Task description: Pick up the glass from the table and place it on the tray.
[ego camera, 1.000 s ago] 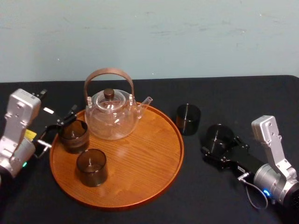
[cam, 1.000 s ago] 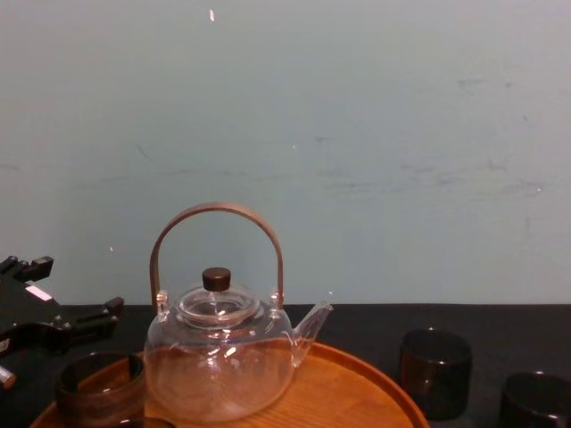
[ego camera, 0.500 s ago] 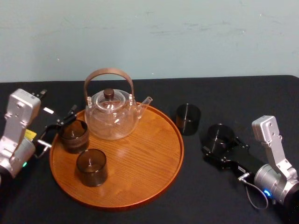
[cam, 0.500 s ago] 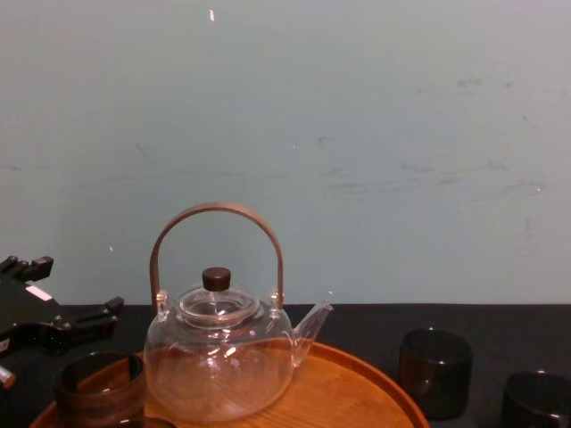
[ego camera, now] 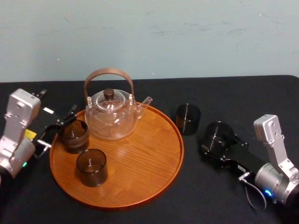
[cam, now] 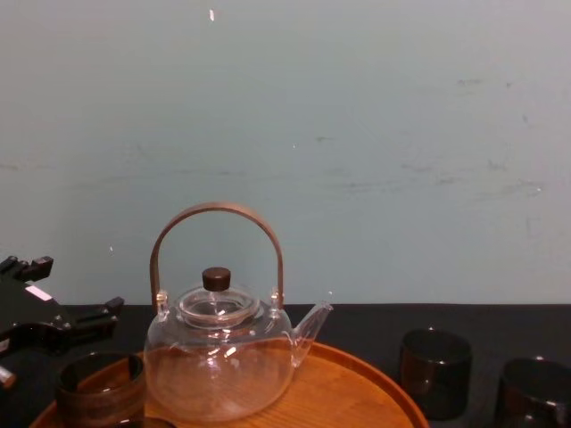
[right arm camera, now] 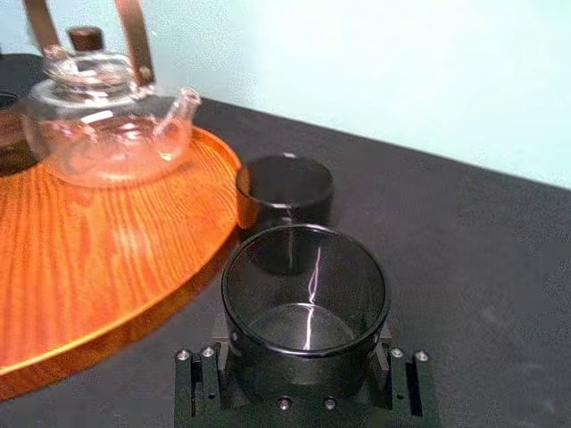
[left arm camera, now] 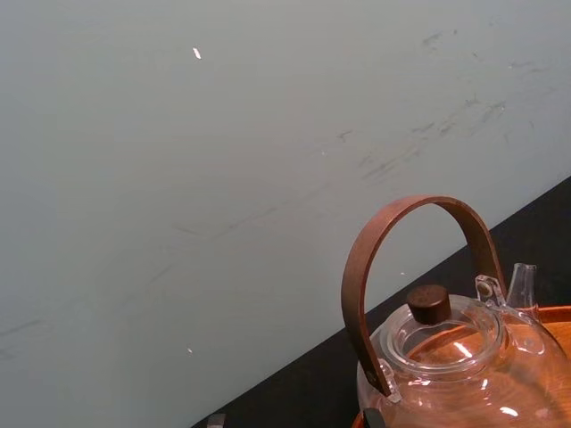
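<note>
A dark smoked glass (ego camera: pixel 217 136) sits between the fingers of my right gripper (ego camera: pixel 218 143), which is shut on it just off the black table, right of the tray (ego camera: pixel 140 186). The right wrist view shows this glass (right arm camera: pixel 303 294) held between both jaws, with the tray's rim (right arm camera: pixel 107 334) close by. A second dark glass (ego camera: pixel 188 119) stands on the table beside the tray. On the round orange-brown wooden tray are a clear teapot (ego camera: pixel 111 115) and two dark glasses (ego camera: pixel 73 135) (ego camera: pixel 91 167). My left gripper (ego camera: pixel 58 127) stays open at the tray's left edge.
The black table (ego camera: pixel 233 93) ends at a pale blue wall behind. In the chest view the teapot (cam: pixel 219 357) stands mid-frame, the table glass (cam: pixel 434 370) and the held glass (cam: pixel 533 392) to its right. The tray's right half is bare wood.
My right gripper has lifted the held glass slightly and shifted it a little toward the tray. The left arm and everything on the tray have stayed still.
</note>
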### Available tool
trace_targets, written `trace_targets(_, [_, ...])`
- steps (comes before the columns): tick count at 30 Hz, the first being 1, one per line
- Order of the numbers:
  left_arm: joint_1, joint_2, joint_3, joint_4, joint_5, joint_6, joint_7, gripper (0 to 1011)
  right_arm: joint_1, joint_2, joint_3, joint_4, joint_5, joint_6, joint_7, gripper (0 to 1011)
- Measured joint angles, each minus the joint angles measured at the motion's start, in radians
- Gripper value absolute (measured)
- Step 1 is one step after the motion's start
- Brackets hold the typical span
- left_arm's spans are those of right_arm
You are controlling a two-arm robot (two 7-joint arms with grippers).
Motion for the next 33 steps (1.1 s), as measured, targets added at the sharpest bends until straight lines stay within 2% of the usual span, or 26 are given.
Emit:
trace_targets(7, [0.0,0.0,0.0,0.0,0.0,0.0,0.0,1001,-0.033,0.006,0.003,-0.084,-0.019,0.007,0.013,905])
trace_targets(15, [0.0,0.0,0.0,0.0,0.0,0.0,0.0,1001,-0.045,0.002,-0.015,-0.132,-0.034,0.01,0.032,904])
trace_targets(20, [0.0,0.0,0.0,0.0,0.0,0.0,0.0,1001,-0.036,-0.006,-0.032,-0.135,-0.039,0.015,0.046,904])
trace_targets(27, [0.0,0.0,0.0,0.0,0.0,0.0,0.0,1001,0.004,-0.022,-0.068,-0.108,-0.044,0.018,0.077,905])
trace_targets(33, [0.0,0.0,0.0,0.0,0.0,0.0,0.0,1001,0.047,-0.043,-0.119,-0.078,-0.06,0.018,0.098,904])
